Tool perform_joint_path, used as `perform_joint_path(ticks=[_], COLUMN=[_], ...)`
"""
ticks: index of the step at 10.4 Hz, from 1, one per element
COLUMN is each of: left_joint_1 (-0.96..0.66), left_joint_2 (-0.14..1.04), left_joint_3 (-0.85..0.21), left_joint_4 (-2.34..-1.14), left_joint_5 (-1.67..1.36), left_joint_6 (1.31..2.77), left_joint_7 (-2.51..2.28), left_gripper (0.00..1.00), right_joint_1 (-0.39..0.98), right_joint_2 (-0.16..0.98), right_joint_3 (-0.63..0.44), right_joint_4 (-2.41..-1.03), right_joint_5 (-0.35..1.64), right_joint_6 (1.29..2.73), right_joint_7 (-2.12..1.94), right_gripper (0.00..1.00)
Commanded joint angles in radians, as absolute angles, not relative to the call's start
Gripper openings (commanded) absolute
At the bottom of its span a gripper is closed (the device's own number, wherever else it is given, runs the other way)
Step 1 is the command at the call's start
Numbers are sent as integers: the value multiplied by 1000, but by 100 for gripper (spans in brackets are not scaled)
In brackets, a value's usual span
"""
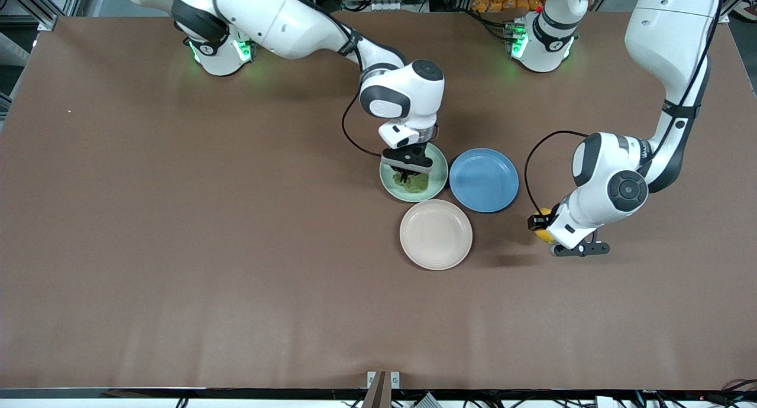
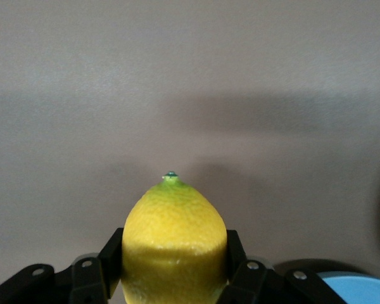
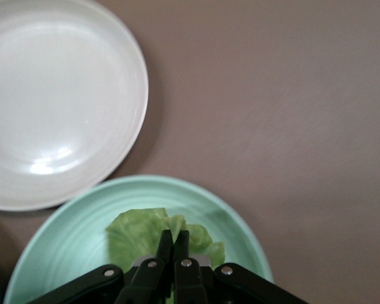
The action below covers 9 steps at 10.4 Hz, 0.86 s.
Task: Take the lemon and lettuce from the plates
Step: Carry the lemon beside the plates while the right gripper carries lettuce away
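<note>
My left gripper (image 1: 547,233) is shut on the yellow lemon (image 1: 540,229), holding it over bare table toward the left arm's end, beside the blue plate. In the left wrist view the lemon (image 2: 174,244) sits between the black fingers (image 2: 237,253), nub end outward. My right gripper (image 1: 408,176) is above the mint green plate (image 1: 438,183), its fingers pinched shut on a fold of the green lettuce leaf (image 1: 417,184). In the right wrist view the leaf (image 3: 136,231) hangs from my fingertips over the mint plate (image 3: 63,240). The beige plate (image 1: 436,234) holds nothing.
A blue plate (image 1: 484,179) holding nothing sits beside the mint plate, toward the left arm's end. The three plates cluster at the table's middle. The brown tabletop stretches wide on all sides of them.
</note>
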<state>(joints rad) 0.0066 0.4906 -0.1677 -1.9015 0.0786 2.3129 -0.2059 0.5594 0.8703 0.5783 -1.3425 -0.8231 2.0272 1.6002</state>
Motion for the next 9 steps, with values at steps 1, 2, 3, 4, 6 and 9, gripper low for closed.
perform_joint_path(ticks=[1,2,3,4,6,9], left_joint_1=[61,75,101,119,127,123], left_joint_2=[462,465,466,466,448,388], left_joint_3=[-176,-175,-175,-172,-170,-172], left_joint_4=[-1945,-1947,-1945,-1941,-1916,-1924], left_joint_5=[98,100,101,103,127,147], left_joint_6=[2329,2327,2327,2327,2329,2326], left_joint_7=[-106,-68,-37,-8,-5,-63], left_gripper=[0,0,0,0,0,0], right_joint_1=[365,266,188,123,16,-11], right_joint_2=[725,675,614,560,468,376], right_joint_3=[705,748,759,755,700,450], right_joint_4=[-1367,-1367,-1368,-1368,-1371,-1381], right_joint_5=[-674,-593,-522,-438,-304,-151], right_joint_6=[1925,1887,1846,1818,1737,1649], right_joint_7=[1400,1300,1195,1090,872,507], right_gripper=[0,0,0,0,0,0])
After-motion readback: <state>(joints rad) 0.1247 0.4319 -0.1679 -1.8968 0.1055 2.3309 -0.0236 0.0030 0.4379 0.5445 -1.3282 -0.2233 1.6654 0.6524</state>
